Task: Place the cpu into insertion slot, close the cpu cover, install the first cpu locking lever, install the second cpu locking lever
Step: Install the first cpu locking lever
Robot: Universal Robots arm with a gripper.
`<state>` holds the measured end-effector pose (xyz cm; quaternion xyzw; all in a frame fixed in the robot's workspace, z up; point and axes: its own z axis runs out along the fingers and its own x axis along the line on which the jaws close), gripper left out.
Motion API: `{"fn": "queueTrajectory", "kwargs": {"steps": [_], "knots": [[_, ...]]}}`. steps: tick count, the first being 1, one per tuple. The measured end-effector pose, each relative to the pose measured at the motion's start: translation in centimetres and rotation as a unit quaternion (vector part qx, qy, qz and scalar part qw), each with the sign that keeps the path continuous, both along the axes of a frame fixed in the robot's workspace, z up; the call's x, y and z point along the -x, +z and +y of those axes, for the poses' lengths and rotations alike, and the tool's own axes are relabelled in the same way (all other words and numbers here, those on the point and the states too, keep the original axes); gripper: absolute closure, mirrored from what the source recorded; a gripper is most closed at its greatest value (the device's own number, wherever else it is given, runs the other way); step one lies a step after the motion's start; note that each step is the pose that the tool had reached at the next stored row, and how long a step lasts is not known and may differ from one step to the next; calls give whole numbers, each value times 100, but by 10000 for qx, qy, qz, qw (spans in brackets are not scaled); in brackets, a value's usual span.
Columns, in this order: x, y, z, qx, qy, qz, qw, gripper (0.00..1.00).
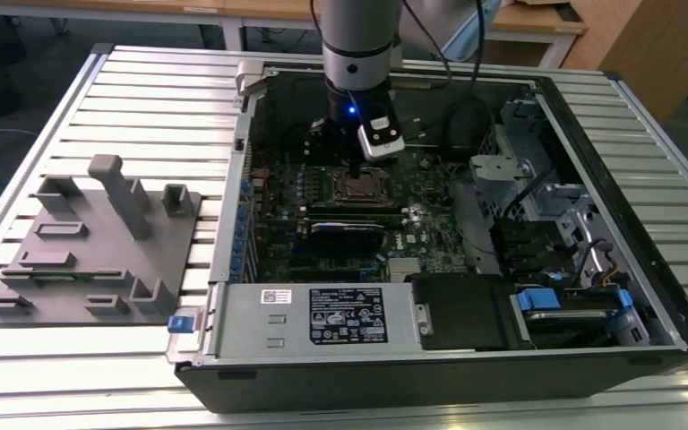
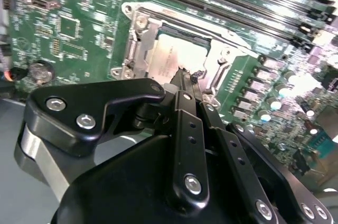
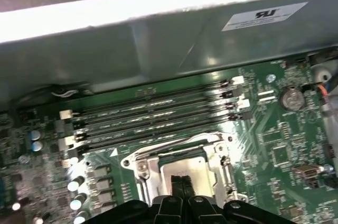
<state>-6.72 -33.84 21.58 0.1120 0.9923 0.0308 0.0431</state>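
With its fingers pressed together, empty, the end effector hangs low over the insertion slot, about ten o'clock of the open case in the exterior view, where the cpu already sits, seemingly under the lowered cpu cover, probably ready to press.

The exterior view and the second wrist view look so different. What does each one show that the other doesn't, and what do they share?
The exterior view alone takes in the whole open computer case, the slatted table, a grey fixture block and the arm reaching down. The second wrist view alone gives the black tool close up, its tips together right over the cpu, which sits inside the silvery cpu cover. Both show the green motherboard and the insertion slot.
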Motion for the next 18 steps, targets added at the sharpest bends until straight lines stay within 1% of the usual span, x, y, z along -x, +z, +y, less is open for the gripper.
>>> {"fn": "queueTrajectory", "kwargs": {"steps": [2, 3, 4, 10, 18], "knots": [[-2, -1, 0, 0, 0, 89, 10000, 90], [-3, -1, 0, 2, 0, 124, 9999, 90], [-3, -1, 0, 4, -1, 147, 9999, 90], [-7, -2, 0, 3, 0, 151, 9999, 90], [-119, -5, 0, 10, 13, 152, 9999, 90]]}}
